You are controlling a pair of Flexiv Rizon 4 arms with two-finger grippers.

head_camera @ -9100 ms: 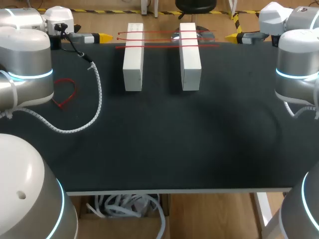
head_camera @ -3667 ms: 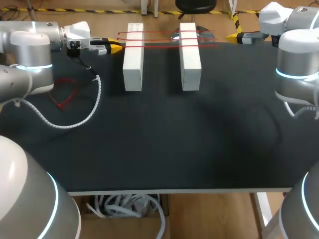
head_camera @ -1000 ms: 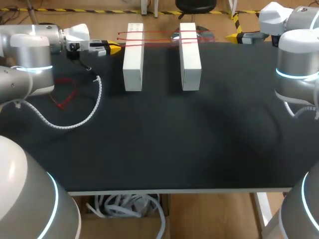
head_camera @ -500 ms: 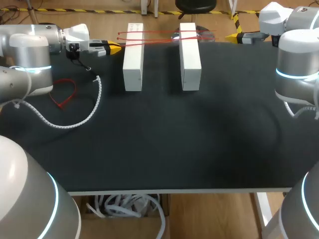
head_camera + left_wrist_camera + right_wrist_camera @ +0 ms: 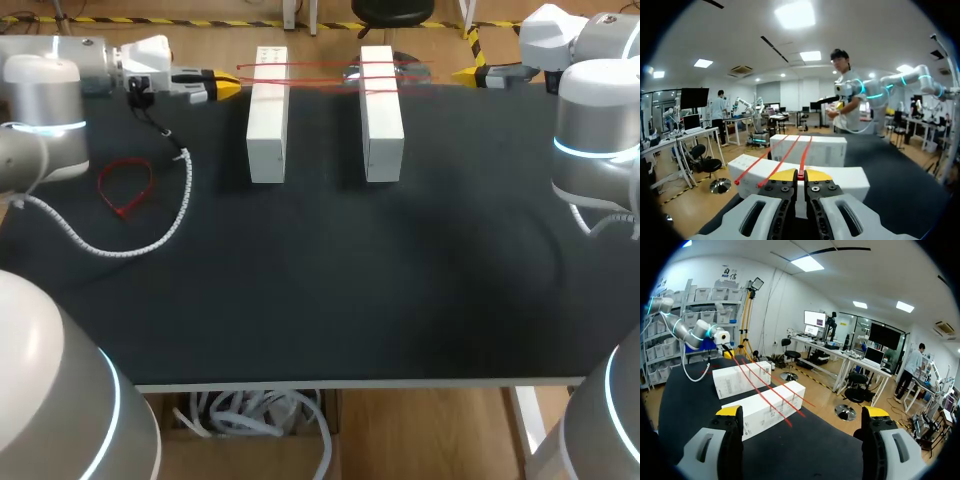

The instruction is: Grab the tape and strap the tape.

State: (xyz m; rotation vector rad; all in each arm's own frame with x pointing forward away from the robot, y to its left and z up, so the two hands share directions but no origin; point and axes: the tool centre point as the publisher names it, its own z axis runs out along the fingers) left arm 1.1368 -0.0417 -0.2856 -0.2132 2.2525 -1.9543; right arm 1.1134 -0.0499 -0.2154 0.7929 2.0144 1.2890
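Observation:
Two white boxes, one on the left and one on the right, stand side by side at the table's far edge. Three thin red ties lie across their far ends. My left gripper is just left of the left box, shut on the end of the nearest tie. In the left wrist view that tie runs from between the closed yellow tips over both boxes. My right gripper hangs open at the far right, apart from the boxes, fingers wide.
A looped red tie lies on the black mat at the left. The left arm's white spiral cable trails across the mat beside it. The table's front edge runs along the bottom.
My left gripper has come down and in toward the left box and shut on the tie's end, and the tie has shifted with it. The right arm has stayed put.

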